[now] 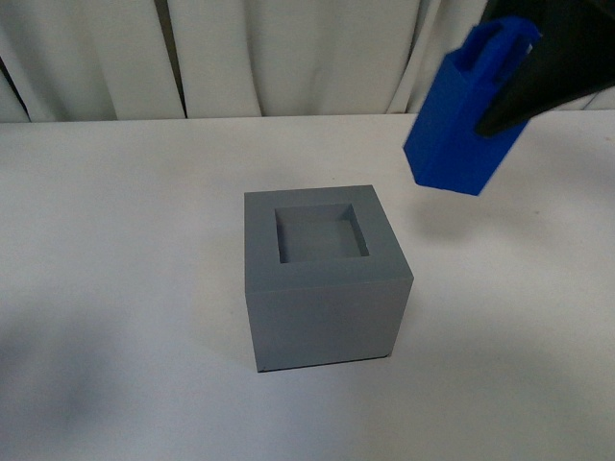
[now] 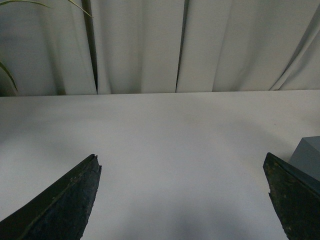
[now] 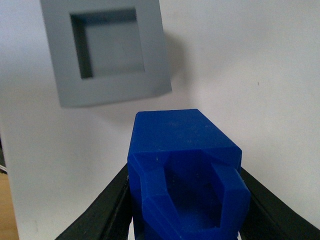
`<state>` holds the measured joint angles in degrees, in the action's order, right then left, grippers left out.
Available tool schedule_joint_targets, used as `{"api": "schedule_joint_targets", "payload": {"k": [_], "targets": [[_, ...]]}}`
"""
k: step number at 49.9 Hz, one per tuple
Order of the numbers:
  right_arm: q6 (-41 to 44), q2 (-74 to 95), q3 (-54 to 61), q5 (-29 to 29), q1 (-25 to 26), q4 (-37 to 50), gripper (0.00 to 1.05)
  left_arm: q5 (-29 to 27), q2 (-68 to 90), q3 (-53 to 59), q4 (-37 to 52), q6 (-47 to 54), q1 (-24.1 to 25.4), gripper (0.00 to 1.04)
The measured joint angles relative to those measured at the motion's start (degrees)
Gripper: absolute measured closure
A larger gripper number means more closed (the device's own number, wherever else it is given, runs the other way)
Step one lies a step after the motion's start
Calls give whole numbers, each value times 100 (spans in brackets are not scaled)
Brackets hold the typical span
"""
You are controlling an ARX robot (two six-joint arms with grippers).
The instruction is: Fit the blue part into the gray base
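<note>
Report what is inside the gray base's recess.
Nothing: the gray base has a bare recess floor. The blue part is in the air beside it. The front view hides its near inner wall.

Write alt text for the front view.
The right gripper holds the blue part tilted in the air, off to the right of the gray base, not yet over its empty square recess. The base sits on a white table with pale curtains behind.

front cam: looks fwd + down on table (image 1: 115, 288), mid range. l wrist cam: low, level, faces curtain (image 2: 140, 45) at 12 o'clock. r wrist cam: close, steep down. all 3 share gray base (image 1: 327, 288); front + r wrist, blue part (image 1: 459, 125) too.
</note>
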<state>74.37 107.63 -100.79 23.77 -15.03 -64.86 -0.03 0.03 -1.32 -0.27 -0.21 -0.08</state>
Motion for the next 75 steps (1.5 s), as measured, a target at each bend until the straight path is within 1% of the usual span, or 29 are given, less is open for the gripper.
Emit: {"api": "schedule_joint_targets", "payload": {"k": [3,11,28,43,75], "targets": [[-79,-72,-20,7,-210,-2,57,0,0,0,0,0,0,6],[-225,-118,-17,-15,-577,42,57,0,0,0,0,0,0,6],[-529,-136,210,-289,-1226,271,57,0,0,0,0,0,0,6],[-614,-136,428,-525,-1340,398,57,0,0,0,0,0,0,6],[-627,-136,603,-699,-1379,409,57,0,0,0,0,0,0,6]]}}
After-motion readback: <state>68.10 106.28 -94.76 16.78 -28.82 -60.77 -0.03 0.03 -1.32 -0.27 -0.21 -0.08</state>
